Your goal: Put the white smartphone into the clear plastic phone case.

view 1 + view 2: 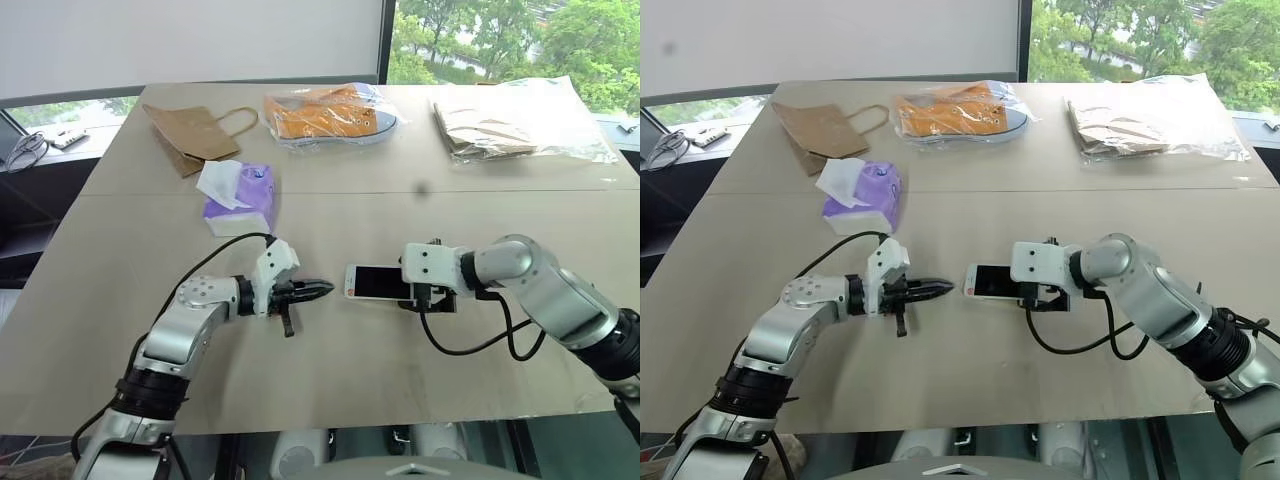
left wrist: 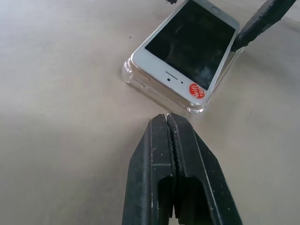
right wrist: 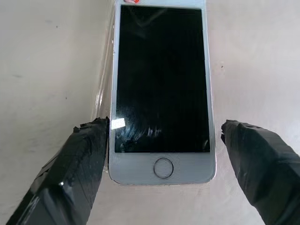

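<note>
white smartphone (image 2: pixel 190 44) lying screen-up on the clear plastic phone case (image 2: pixel 140 82) on the table (image 1: pixel 330 370), resting on top with the case rim showing along one side and corner, apparently not yet pressed fully in; seating judged as the remaining work. right gripper (image 3: pixel 161 136) spread wide, one finger touching or nearly touching the phone's home-button end, the other apart from it, grasping nothing. left gripper (image 2: pixel 171 124) clenched and empty, tips just short of the phone's opposite end.
</note>
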You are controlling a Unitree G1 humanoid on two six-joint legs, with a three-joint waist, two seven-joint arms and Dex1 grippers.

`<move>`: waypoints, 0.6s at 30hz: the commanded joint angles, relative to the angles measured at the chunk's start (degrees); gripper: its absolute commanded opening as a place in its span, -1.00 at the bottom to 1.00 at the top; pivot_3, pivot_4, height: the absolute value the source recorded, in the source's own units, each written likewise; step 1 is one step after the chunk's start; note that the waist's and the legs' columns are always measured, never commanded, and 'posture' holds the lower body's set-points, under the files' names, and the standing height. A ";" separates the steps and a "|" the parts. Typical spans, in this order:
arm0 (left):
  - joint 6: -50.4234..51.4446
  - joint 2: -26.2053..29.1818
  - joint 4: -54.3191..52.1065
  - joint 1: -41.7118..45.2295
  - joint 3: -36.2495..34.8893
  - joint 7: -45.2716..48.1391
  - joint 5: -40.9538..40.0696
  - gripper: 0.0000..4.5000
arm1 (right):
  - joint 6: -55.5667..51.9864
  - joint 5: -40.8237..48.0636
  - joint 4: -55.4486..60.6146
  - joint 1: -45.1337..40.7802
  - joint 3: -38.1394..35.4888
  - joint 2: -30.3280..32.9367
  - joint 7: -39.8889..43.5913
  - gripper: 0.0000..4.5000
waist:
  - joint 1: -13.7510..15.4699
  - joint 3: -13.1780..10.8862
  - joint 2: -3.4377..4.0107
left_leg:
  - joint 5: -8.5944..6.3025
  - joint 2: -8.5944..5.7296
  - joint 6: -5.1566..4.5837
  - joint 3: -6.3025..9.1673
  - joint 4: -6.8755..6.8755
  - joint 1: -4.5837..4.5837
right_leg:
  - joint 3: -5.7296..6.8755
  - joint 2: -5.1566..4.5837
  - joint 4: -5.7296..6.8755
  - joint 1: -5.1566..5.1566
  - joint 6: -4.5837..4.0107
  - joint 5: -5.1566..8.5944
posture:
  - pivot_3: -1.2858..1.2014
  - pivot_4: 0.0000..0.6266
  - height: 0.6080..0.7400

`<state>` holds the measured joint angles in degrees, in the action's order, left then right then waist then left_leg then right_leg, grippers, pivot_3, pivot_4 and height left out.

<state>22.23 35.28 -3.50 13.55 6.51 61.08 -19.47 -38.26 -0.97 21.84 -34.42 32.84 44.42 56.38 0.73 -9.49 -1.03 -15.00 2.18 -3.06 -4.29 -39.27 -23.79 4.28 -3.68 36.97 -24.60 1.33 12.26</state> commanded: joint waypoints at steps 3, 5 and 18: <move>-0.91 0.27 -2.55 -0.21 -1.61 -0.36 -0.86 -1.00 | 0.82 -1.75 0.64 -0.72 0.09 -1.14 1.55 0.84 | 0.01 0.00 0.00 | 0.00 0.00 0.00 -0.01 0.00 0.00 | 0.00 0.00 0.00 0.00 0.00 0.00 | 0.03 -0.52 1.00; -1.06 0.19 -2.38 -0.28 -1.59 -0.36 -0.79 -1.00 | 0.51 -1.72 0.61 -0.64 -0.09 -1.55 2.08 0.84 | 0.00 0.00 0.00 | 0.03 0.00 0.04 -0.01 0.00 0.00 | 0.00 0.00 0.00 0.00 0.00 0.00 | 0.03 -0.52 1.00; -1.37 -0.17 -2.24 -0.53 -1.42 -0.73 -0.77 -1.00 | -0.19 -2.01 1.69 -0.91 -2.78 -1.45 3.61 0.27 | -0.02 0.00 0.00 | 0.03 0.00 0.05 -0.01 0.00 0.00 | 0.00 0.00 0.00 0.00 0.00 0.00 | 0.03 -0.52 1.00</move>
<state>21.94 35.27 -3.52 13.24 6.19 60.45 -19.47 -38.46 -3.42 21.52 -34.48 32.31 42.53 59.39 0.71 -9.49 -1.03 -14.97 2.18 -3.01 -4.30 -39.27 -23.78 4.28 -3.68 36.98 -24.60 1.33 12.26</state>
